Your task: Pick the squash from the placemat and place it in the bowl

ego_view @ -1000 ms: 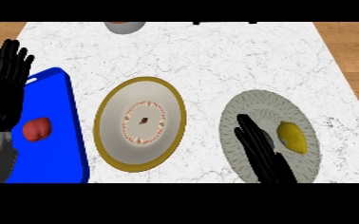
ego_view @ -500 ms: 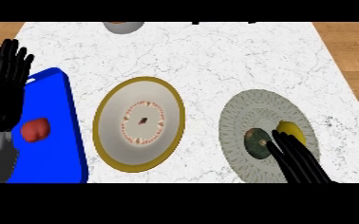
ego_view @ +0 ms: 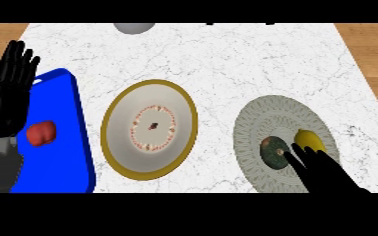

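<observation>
The right hand has been drawn back toward the near edge of the round placemat, uncovering a dark green squash just beside a yellow fruit. Its fingers are released and straight, tips touching both, nothing grasped. The bowl sits well apart on the bench. The left hand rests open.

A dark green squash with a pale stem spot lies on the round grey patterned placemat. The gold-rimmed bowl sits apart, left.
</observation>
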Controlling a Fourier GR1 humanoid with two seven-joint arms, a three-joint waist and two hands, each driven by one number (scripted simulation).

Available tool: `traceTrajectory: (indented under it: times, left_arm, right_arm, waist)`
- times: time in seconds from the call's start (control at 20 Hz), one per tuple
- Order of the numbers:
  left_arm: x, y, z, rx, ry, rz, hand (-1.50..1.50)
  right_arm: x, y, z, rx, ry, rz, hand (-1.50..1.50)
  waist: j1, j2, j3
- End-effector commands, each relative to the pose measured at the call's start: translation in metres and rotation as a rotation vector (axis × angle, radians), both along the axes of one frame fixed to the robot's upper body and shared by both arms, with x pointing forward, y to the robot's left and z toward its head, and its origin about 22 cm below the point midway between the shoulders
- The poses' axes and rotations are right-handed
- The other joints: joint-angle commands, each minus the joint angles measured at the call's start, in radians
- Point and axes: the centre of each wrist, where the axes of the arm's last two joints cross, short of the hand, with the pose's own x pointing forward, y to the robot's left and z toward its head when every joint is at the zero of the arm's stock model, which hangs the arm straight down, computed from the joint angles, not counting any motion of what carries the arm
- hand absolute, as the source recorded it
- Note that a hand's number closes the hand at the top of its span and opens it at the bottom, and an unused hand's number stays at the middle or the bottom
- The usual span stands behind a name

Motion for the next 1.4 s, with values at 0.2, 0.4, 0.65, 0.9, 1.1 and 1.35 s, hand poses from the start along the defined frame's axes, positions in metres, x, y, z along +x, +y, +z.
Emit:
traceTrajectory:
  times: [0.2, 0.4, 0.65, 0.9, 1.1, 1.35]
  left_arm:
    - [0.002, 0.009, 0.003, -0.008, 0.004, -0.011, 0.0]
    - [-0.003, -0.021, 0.0, -0.014, 0.003, -0.009, 0.0]
    - [0.001, 0.002, -0.007, -0.023, 0.001, -0.011, 0.0]
    - [-0.003, -0.008, 0.015, 0.002, 0.013, 0.008, 0.0]
    - [0.015, -0.005, 0.006, 0.002, -0.001, -0.003, 0.0]
    - [0.006, -0.01, -0.019, 0.012, -0.013, -0.013, 0.0]
  right_arm:
    - [0.001, 0.007, 0.022, 0.035, 0.074, -0.009, -1.5]
    - [0.008, 0.001, 0.031, 0.026, 0.076, 0.002, -1.5]
    - [0.034, 0.005, 0.0, 0.075, 0.109, -0.032, -1.5]
    - [0.05, -0.005, -0.027, 0.037, 0.127, -0.069, -1.5]
    - [0.046, 0.003, -0.051, 0.049, 0.108, -0.069, -1.5]
    - [0.044, -0.033, -0.048, 0.068, 0.099, -0.022, -1.5]
  waist:
    - [0.009, 0.001, 0.003]
    - [0.011, 0.0, 0.003]
    - [0.013, 0.001, 0.003]
    - [0.015, 0.001, 0.004]
    - [0.008, 0.001, 0.003]
    - [0.006, 0.0, 0.003]
